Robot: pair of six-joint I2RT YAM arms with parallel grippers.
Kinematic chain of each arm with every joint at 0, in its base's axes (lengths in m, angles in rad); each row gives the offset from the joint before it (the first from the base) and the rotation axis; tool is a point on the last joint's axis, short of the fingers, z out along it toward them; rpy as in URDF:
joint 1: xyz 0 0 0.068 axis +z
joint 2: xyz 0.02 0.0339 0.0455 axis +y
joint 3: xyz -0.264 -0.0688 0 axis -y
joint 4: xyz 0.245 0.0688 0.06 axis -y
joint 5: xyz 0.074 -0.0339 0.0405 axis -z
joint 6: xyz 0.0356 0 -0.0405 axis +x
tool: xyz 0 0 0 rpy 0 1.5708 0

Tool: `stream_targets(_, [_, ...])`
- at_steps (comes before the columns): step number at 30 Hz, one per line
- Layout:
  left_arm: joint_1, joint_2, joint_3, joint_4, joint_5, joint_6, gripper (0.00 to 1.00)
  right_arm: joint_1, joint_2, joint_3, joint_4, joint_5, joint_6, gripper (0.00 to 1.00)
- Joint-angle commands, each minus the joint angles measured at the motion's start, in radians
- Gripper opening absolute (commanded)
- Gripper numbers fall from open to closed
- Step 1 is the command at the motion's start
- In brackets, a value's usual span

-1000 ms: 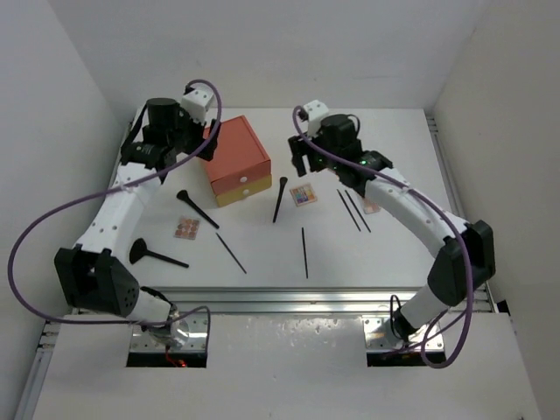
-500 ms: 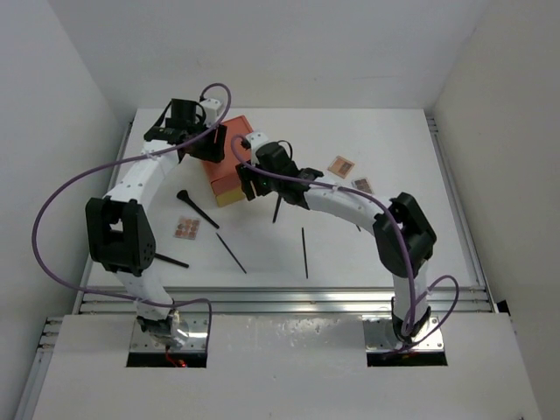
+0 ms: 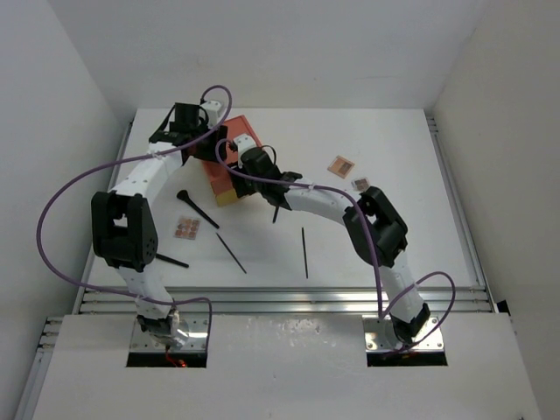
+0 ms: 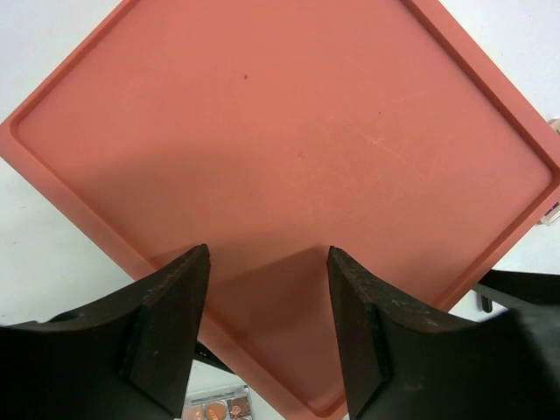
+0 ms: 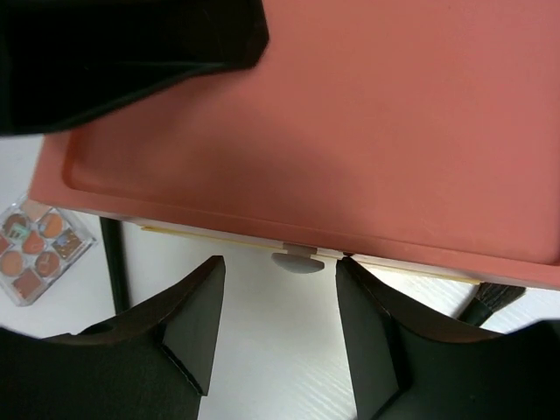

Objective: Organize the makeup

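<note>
Over orange-red box [image 3: 214,171]: both end effectors empty, I see no grip.
L end effector [image 4: 267,324] part open above box top. R end effector [image 5: 278,324] part open, fingers either side of drawer knob [image 5: 297,260], not touching afaict. Makeup loose on desk [image 3: 402,245]: flared brush [image 3: 194,203] + near palette [image 3: 185,228] left-front of box, sticks [image 3: 304,252] in front, far palettes [image 3: 341,164] to the right.

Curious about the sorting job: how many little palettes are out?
3: left palette beside the left arm; rear palette and front palette behind the right arm. Others may be hidden.
</note>
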Motion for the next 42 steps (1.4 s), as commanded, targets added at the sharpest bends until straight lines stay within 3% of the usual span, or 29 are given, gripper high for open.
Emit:
stream_targets(1, [-0.005,0.008,-0.009,0.024,0.005,-0.01,0.6,0.007,0.0,0.056,0.079,0.04,0.008,0.54])
stream_targets(9, [-0.005,0.008,-0.018,0.024,0.023,0.011,0.59,0.005,0.004,0.053,0.098,0.078,-0.012,0.5])
stream_targets(13, [-0.005,0.017,-0.018,0.024,0.033,0.011,0.59,0.005,0.013,0.06,0.118,0.081,-0.027,0.41])
stream_targets(20, [-0.005,0.017,-0.018,0.024,0.042,0.011,0.59,0.004,0.019,0.053,0.121,0.081,-0.024,0.22])
stream_targets(26, [-0.005,0.017,-0.018,0.015,0.042,0.011,0.59,0.002,-0.019,-0.008,0.138,0.084,-0.003,0.0])
stream_targets(38, [0.004,0.035,0.013,0.015,0.02,-0.021,0.58,0.053,-0.34,-0.413,0.205,0.081,-0.021,0.0])
stream_targets(42, [0.004,0.045,0.022,0.015,0.02,-0.03,0.58,0.093,-0.397,-0.479,0.184,0.095,-0.05,0.0])
